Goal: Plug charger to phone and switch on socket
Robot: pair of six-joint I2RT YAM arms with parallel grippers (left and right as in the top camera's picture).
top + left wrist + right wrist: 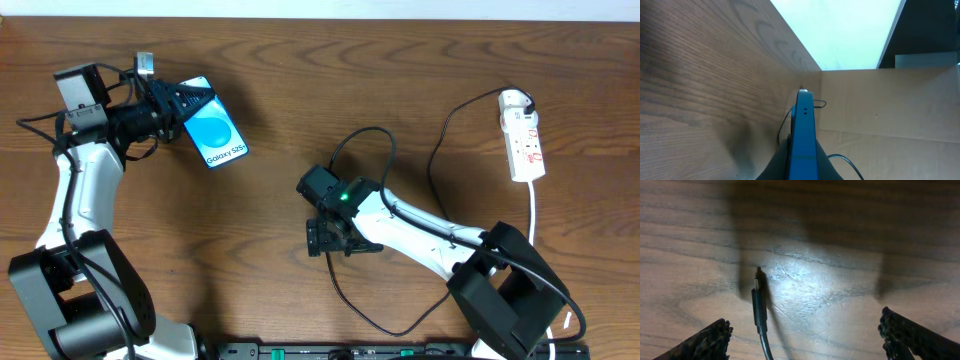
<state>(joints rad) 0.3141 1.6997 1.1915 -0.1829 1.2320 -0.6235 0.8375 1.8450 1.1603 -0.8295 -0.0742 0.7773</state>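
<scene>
The phone [218, 138], blue-screened with "Galaxy" text, is held off the table at the far left by my left gripper [185, 100], which is shut on its end. The left wrist view shows the phone [804, 125] edge-on between the dark fingers [776, 166]. At mid-table my right gripper [322, 240] points down, open. In its wrist view the charger's plug tip [758, 300] lies flat on the wood between the wide-apart fingers [707, 340], closer to the left one and touching neither. The black charger cable [436, 165] loops across the table. The white socket [524, 135] lies far right.
The socket's white cord [537, 215] runs down toward the right arm's base [510, 295]. Cable loops lie around the right arm [420, 225]. A black rail [400, 350] lines the front edge. A cardboard wall [890, 110] stands beyond the table.
</scene>
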